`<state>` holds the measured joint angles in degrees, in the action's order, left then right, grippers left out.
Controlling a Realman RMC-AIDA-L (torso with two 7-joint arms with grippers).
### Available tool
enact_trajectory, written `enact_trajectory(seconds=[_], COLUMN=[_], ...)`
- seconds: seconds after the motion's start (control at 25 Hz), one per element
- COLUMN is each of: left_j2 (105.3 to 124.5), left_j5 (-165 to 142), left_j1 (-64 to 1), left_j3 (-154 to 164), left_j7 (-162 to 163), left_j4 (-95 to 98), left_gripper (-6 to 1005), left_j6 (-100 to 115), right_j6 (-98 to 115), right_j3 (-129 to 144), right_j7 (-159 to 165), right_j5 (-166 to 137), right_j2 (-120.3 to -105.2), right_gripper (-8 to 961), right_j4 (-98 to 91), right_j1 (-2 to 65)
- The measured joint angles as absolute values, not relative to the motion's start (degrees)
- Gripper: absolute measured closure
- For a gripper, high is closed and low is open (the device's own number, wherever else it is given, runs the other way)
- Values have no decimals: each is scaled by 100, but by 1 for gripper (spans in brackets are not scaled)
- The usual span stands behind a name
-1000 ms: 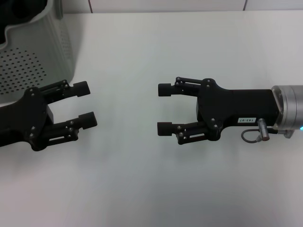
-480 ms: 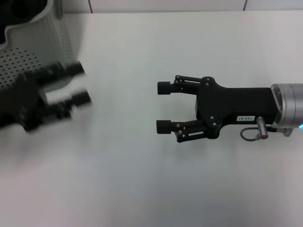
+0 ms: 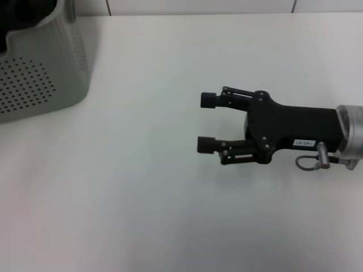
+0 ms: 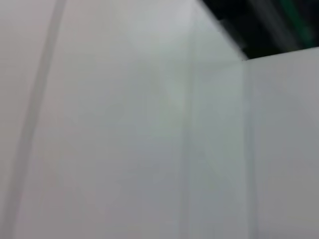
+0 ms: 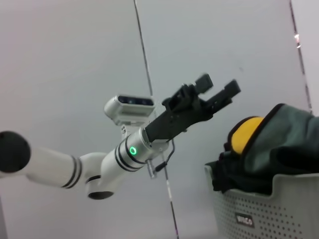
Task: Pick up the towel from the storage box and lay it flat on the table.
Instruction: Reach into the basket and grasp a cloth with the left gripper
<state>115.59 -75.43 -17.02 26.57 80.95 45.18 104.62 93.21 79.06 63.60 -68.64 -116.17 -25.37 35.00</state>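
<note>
Hovering over the right half of the white tabletop, the right claw has its two black fingers spread apart, grasping nothing, pointing toward the left side. The light-grey perforated storage box stands at the far left corner of the tabletop, well apart from that claw. In the right wrist view the towel lies bunched inside the storage box, dark grey-green folds heaped above the rim with a patch of bright yellow showing. The left claw is raised in the air beside the box, fingers parted and empty.
</note>
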Motion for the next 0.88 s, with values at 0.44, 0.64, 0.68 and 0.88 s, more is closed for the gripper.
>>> enact_trajectory(seconds=[0.44,0.64,0.68,0.88], left_j2=[11719,11721,11736,11740], left_j5=[-7856,-7937,-7968,-8131], left_j1=[-1078,-1073,-1115,-1527], left_j3=[1716,1748,1765,1765], left_j7=[9011,8965,8939,8667], left_j4=[5975,5844,5785,5193], left_gripper=[248,249,249,250], left_j6=[9412,9231,9222,9153], right_j6=[9281,9268,9254,9164], right_j3=[7891,7892,7893,7893], right_j7=[6264,6205,6186,6122], right_j5=[-6512,-6501,-6501,-6500], right_j2=[-11601,-11602,-11603,-11620], right_gripper=[90,91,91,92], right_j4=[-2524,-2522,-2521,-2522], right_j1=[3288,3329,3333,3327])
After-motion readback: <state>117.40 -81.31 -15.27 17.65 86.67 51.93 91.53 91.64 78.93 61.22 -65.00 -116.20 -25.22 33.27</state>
